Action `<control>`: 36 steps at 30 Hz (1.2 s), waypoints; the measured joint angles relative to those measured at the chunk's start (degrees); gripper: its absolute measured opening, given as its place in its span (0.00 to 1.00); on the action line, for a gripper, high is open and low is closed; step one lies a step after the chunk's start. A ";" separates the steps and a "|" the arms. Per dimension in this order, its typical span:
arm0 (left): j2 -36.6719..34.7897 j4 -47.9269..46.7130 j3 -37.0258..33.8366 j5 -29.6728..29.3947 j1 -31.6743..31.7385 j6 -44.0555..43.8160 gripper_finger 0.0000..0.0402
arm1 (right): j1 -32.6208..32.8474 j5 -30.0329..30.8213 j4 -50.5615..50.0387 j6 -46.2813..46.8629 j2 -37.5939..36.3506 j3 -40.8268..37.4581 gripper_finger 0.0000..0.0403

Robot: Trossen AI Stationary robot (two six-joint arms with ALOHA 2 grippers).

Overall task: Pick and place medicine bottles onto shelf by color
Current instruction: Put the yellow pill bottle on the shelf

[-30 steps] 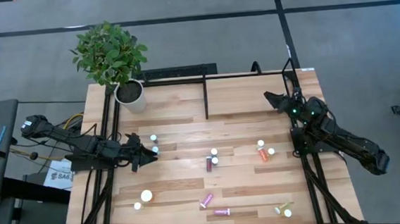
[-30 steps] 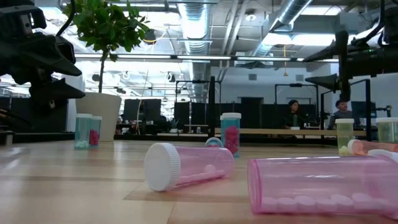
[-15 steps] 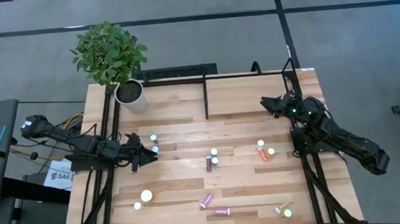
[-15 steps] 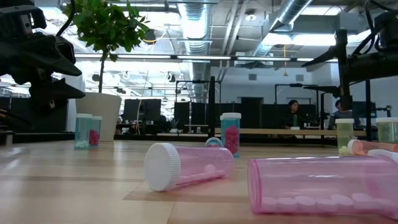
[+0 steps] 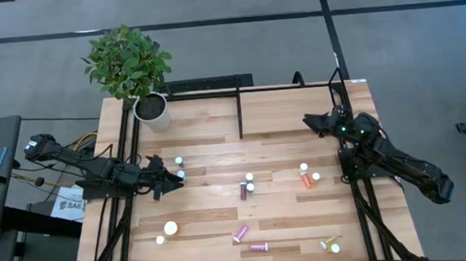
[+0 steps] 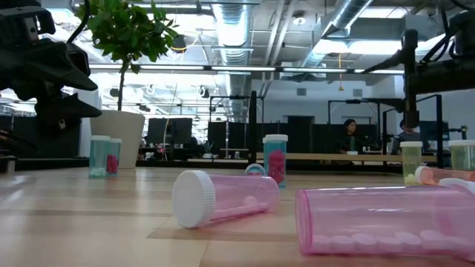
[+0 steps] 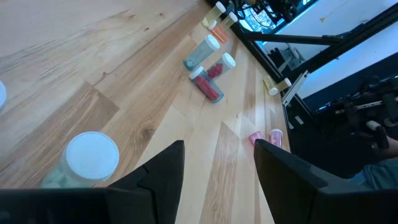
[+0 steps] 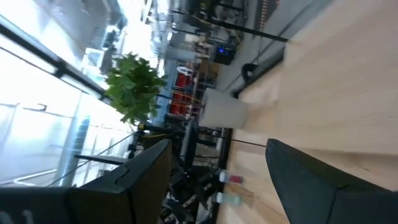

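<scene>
Small white-capped medicine bottles are scattered on the plank table. A pink one and a magenta one lie on their sides near the front. Others stand mid-table, and an orange one lies to the right. The shelf, with its black frame, is at the far middle. My left gripper hovers open at the left, beside two standing bottles; nothing is between its fingers. My right gripper hangs open above the table's far right, pointing toward the shelf and holding nothing.
A potted plant in a white pot stands at the far left corner. A larger white-capped bottle stands near the front left. In the low view, people sit at desks in the room beyond the table.
My right gripper has turned to point more to the left and stayed almost in place, still open. Nothing on the table has moved.
</scene>
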 joint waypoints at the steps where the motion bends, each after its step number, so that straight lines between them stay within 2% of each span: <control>1: 0.00 0.00 0.02 0.00 0.02 0.00 0.45 | 0.00 0.12 1.06 -0.50 -0.02 0.00 0.71; 9: -0.01 0.00 0.02 0.00 0.02 0.00 0.45 | 0.85 0.34 16.80 -12.94 -0.04 0.11 0.71; 15: 0.00 0.00 0.02 -0.01 0.02 0.00 0.45 | 2.21 0.62 15.57 -22.56 0.46 5.89 0.71; 19: 0.01 0.00 0.00 -0.02 0.02 0.00 0.45 | 2.97 2.74 7.31 -27.83 2.91 12.12 0.71; 24: -0.01 0.00 0.01 -0.02 0.01 0.00 0.45 | 3.52 4.99 -10.97 -34.46 9.92 21.81 0.71; 36: -0.01 0.00 0.02 -0.02 0.02 0.00 0.45 | 5.85 6.19 -43.32 -33.16 32.40 43.67 0.71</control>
